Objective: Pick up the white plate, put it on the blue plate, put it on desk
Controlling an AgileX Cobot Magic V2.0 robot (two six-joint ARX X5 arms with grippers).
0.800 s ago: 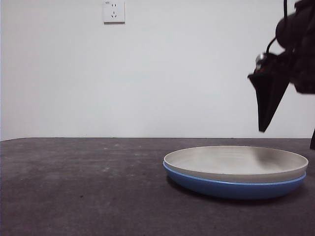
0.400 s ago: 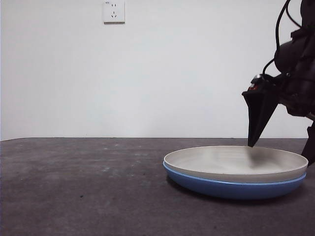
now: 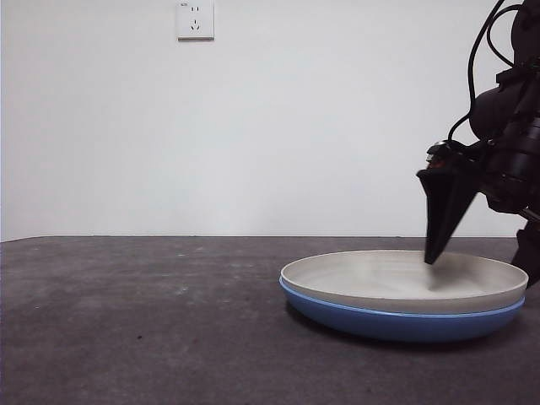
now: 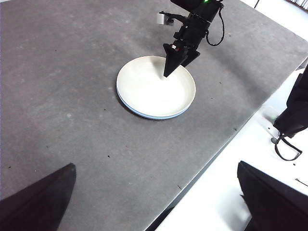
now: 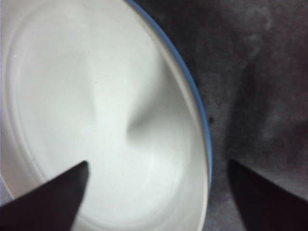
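The white plate (image 3: 380, 278) sits nested on the blue plate (image 3: 396, 325), right of the middle of the desk (image 3: 126, 321). My right gripper (image 3: 481, 261) stands open over the stack's right side. One jaw reaches down inside the white plate (image 5: 72, 96), the other hangs outside the blue plate's rim (image 5: 192, 91), so the right gripper (image 5: 158, 162) straddles both rims. The left wrist view shows the right gripper (image 4: 177, 67) over the white plate (image 4: 149, 89), with the blue plate (image 4: 144, 115) only an edge beneath. My left gripper (image 4: 155, 165) hangs open, high above the desk (image 4: 57, 72), holding nothing.
A wall socket (image 3: 195, 19) is on the white wall behind. In the left wrist view the desk's edge (image 4: 207, 163) runs diagonally close to the stack, with a white surface and a black fixture (image 4: 293, 110) beyond it.
My right gripper has come down and slightly left. Its nearer jaw tip, above the plate a second ago, now dips inside the white plate's rim. The plates have not moved.
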